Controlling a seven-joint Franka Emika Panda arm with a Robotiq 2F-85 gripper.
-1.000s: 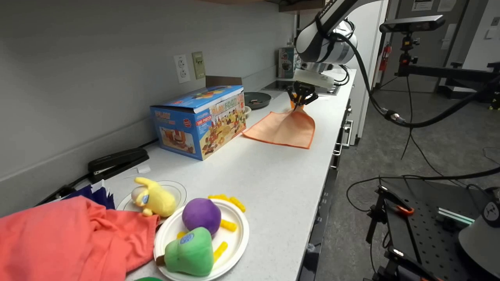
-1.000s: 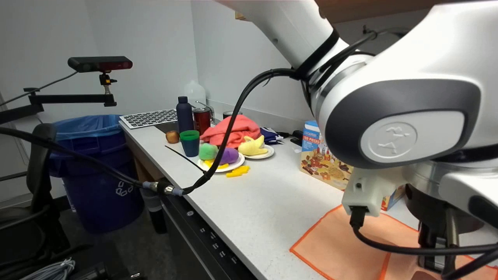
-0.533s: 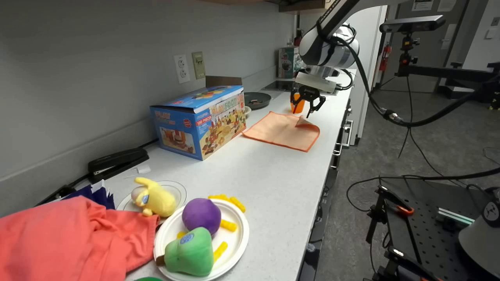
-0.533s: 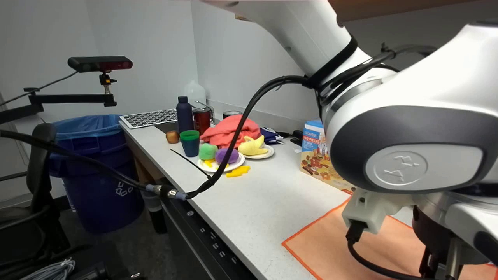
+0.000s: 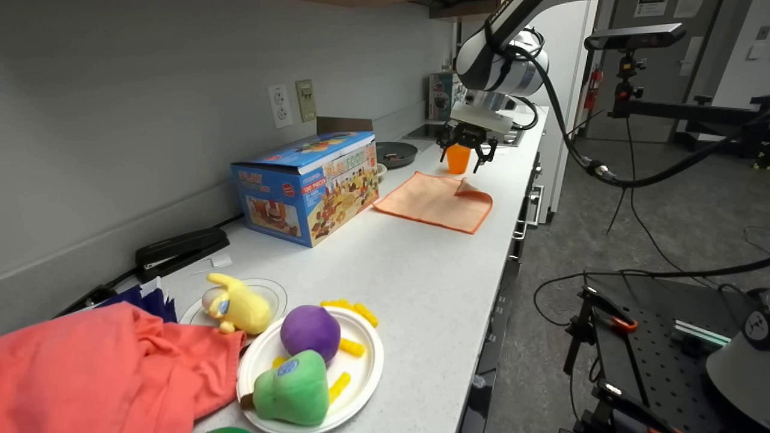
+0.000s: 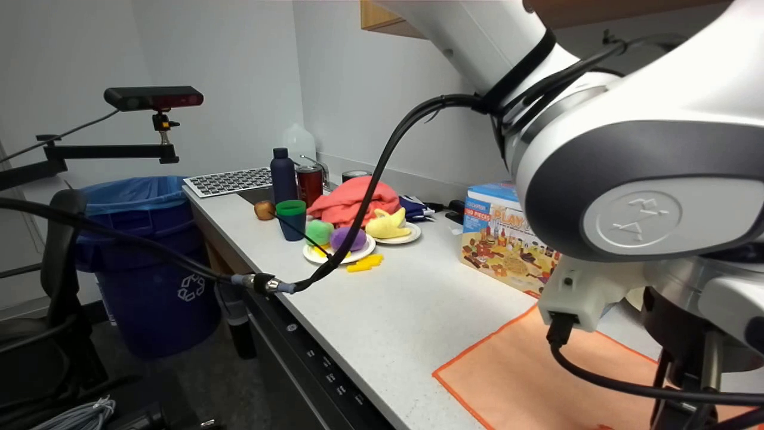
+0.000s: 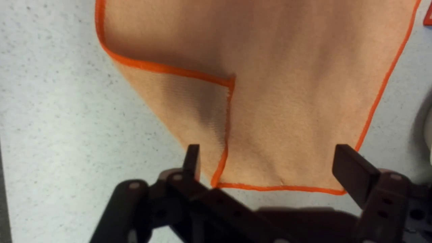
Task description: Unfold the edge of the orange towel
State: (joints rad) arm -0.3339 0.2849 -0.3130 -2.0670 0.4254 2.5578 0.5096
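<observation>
On the counter [image 5: 415, 282] near its front edge, the orange towel [image 7: 290, 101] lies with one corner [image 7: 195, 108] flopped inward, and the gripper [image 7: 267, 158] hangs over that end, jaws spread and empty, probably to snag it.

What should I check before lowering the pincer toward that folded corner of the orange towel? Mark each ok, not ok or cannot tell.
1. Pincer open: ok; its jaws stand wide apart, holding nothing.
2. Folded corner in sight: ok; the wrist view shows it turned back over the orange towel.
3. Towel lying flat: not ok; that corner is doubled over.
4. Pincer height above the towel: cannot tell from these views.
5. Pincer clear of the orange cup: cannot tell; they overlap in an exterior view.
</observation>
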